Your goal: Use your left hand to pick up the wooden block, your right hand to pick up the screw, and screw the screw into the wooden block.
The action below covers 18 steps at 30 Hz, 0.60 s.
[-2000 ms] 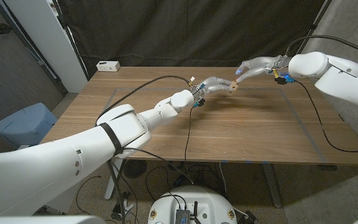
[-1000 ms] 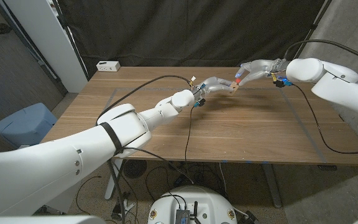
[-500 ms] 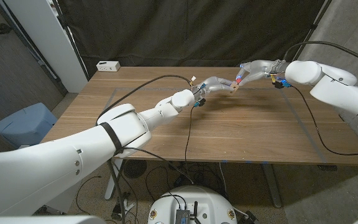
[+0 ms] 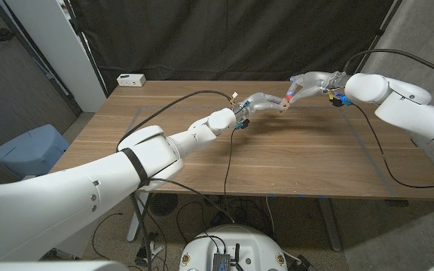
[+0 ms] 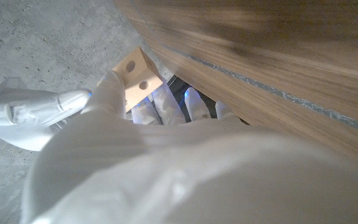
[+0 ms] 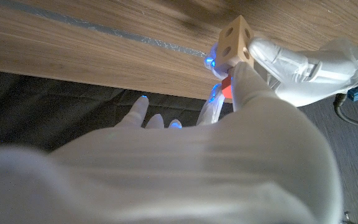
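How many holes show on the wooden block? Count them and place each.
2 in the left wrist view: both holes on the same face of the wooden block. Others may be hidden.

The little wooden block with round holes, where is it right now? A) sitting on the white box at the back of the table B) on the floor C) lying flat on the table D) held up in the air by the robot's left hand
D: the small light wooden block with round holes is pinched in the fingertips of the left hand, above the wooden table.
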{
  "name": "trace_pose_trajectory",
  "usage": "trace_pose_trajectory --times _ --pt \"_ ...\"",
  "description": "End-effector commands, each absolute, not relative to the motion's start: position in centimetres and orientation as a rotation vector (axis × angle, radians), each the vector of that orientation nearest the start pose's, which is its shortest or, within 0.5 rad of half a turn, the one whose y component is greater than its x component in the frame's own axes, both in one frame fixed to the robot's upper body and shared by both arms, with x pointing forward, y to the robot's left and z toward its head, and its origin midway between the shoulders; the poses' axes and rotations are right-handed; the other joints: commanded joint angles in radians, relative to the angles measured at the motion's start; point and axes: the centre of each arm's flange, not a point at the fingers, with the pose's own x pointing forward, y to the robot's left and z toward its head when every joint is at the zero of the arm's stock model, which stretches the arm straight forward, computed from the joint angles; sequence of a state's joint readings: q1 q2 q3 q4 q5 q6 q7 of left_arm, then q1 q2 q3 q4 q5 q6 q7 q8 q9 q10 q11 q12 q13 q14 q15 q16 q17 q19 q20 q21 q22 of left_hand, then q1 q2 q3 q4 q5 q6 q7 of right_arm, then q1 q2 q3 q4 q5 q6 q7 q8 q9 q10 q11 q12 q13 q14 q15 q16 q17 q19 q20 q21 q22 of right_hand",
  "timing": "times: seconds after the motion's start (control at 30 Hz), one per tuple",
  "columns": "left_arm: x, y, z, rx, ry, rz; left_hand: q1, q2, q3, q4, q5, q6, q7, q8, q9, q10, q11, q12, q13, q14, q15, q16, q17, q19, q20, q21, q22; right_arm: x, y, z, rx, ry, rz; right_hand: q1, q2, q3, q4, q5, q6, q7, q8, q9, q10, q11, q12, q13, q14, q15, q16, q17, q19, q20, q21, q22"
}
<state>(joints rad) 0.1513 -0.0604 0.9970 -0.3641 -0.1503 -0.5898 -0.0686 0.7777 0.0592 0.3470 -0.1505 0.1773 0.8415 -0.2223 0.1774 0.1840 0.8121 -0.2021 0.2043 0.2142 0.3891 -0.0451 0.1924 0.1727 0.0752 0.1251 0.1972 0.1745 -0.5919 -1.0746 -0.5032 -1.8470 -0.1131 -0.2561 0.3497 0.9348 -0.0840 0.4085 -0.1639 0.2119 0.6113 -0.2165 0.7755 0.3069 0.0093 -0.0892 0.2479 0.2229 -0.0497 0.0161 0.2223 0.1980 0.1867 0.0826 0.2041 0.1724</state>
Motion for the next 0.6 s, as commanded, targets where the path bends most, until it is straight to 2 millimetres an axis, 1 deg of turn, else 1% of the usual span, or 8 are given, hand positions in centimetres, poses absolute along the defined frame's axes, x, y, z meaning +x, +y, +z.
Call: trace_pose_trajectory --times 0.03,0.17,0.27,0.3,0.33,0.47,0.57,0.6 --pt "68.9 -2.91 4.64 0.718 -0.729 -0.621 0.001 0.006 0.01 0.0 0.005 0.013 -0.003 0.012 0.003 0.003 -0.002 0.001 0.001 0.007 -0.075 0.001 0.001 0.006 -0.001 -0.001 0.003 56.93 -31.17 13.32 -1.355 -0.395 0.132 0.008 -0.003 -0.002 0.008 -0.005 0.025 0.001 0.015 0.004 0.015 -0.004 0.005 0.0 0.012 -0.001 0.009 0.005 0.013 0.002 0.005 0.003" --pt "68.9 -2.89 4.58 0.717 -0.728 -0.622 0.002 0.006 0.01 0.0 0.006 0.013 -0.003 0.011 0.003 0.003 0.0 0.001 0.001 0.006 -0.074 0.001 0.001 0.006 -0.001 -0.001 0.003 56.99 -31.19 13.15 -1.358 -0.385 0.126 0.002 -0.008 -0.007 0.01 -0.007 0.037 0.003 0.02 0.004 0.022 -0.004 0.006 -0.001 0.015 -0.004 0.01 0.005 0.016 0.002 0.006 0.003" --pt "68.9 -2.89 4.57 0.717 -0.728 -0.622 0.002 0.006 0.011 -0.001 0.006 0.013 -0.003 0.011 0.003 0.001 0.003 0.001 0.001 0.006 -0.074 0.001 0.001 0.006 -0.001 0.0 0.003 57.01 -31.16 13.03 -1.366 -0.379 0.12 -0.015 -0.022 -0.018 0.015 -0.011 0.058 0.005 0.029 0.004 0.035 -0.002 0.008 -0.002 0.023 -0.007 0.012 0.007 0.021 0.003 0.005 0.003" --pt "68.9 -2.88 4.57 0.717 -0.728 -0.622 0.002 0.006 0.011 -0.001 0.006 0.013 -0.003 0.012 0.003 0.001 0.002 0.0 0.001 0.006 -0.075 0.001 0.001 0.007 -0.002 0.0 0.003 57.02 -31.14 12.99 -1.365 -0.377 0.116 -0.02 -0.024 -0.021 0.016 -0.011 0.061 0.005 0.03 0.004 0.038 -0.007 0.008 -0.002 0.024 -0.008 0.012 0.007 0.022 0.003 0.005 0.004" --pt "68.91 -2.89 4.57 0.716 -0.727 -0.622 0.002 0.006 0.011 -0.001 0.005 0.013 -0.003 0.012 0.003 0.001 0.001 0.001 0.001 0.006 -0.075 0.001 0.001 0.007 -0.002 0.0 0.003 57.03 -31.13 12.97 -1.369 -0.376 0.115 -0.03 -0.028 -0.026 0.02 -0.013 0.068 0.006 0.033 0.004 0.041 0.001 0.008 -0.002 0.027 -0.007 0.013 0.008 0.024 0.004 0.005 0.004" --pt "68.91 -2.88 4.57 0.716 -0.728 -0.621 0.002 0.006 0.011 -0.001 0.005 0.013 -0.003 0.012 0.003 0.005 0.002 0.002 0.001 0.007 -0.075 0.001 0.001 0.008 -0.001 0.0 0.003 57.09 -31.07 12.89 -1.374 -0.367 0.105 -0.059 -0.035 -0.04 0.03 -0.016 0.1 0.008 0.05 0.009 0.059 -0.001 0.009 -0.004 0.039 -0.011 0.017 0.01 0.034 0.004 0.006 0.004" --pt "68.91 -2.83 4.57 0.716 -0.729 -0.621 0.002 0.007 0.012 -0.001 0.006 0.013 -0.003 0.012 0.003 0.002 0.001 0.001 0.001 0.007 -0.074 0.001 0.001 0.008 0.0 0.0 0.003 57.1 -31.03 12.83 -1.381 -0.36 0.096 -0.078 -0.041 -0.05 0.035 -0.016 0.116 0.011 0.062 0.014 0.073 0.01 0.011 -0.004 0.046 -0.015 0.019 0.012 0.037 0.004 0.005 0.004" --pt "68.91 -2.81 4.56 0.715 -0.729 -0.621 0.002 0.007 0.012 -0.001 0.006 0.013 -0.003 0.012 0.003 0.003 0.001 0.001 0.001 0.007 -0.074 0.001 0.001 0.008 0.0 0.0 0.003 57.08 -30.98 12.81 -1.387 -0.36 0.091 -0.086 -0.042 -0.054 0.038 -0.017 0.125 0.019 0.069 0.017 0.079 0.006 0.011 -0.004 0.049 -0.015 0.02 0.012 0.038 0.004 0.005 0.005"
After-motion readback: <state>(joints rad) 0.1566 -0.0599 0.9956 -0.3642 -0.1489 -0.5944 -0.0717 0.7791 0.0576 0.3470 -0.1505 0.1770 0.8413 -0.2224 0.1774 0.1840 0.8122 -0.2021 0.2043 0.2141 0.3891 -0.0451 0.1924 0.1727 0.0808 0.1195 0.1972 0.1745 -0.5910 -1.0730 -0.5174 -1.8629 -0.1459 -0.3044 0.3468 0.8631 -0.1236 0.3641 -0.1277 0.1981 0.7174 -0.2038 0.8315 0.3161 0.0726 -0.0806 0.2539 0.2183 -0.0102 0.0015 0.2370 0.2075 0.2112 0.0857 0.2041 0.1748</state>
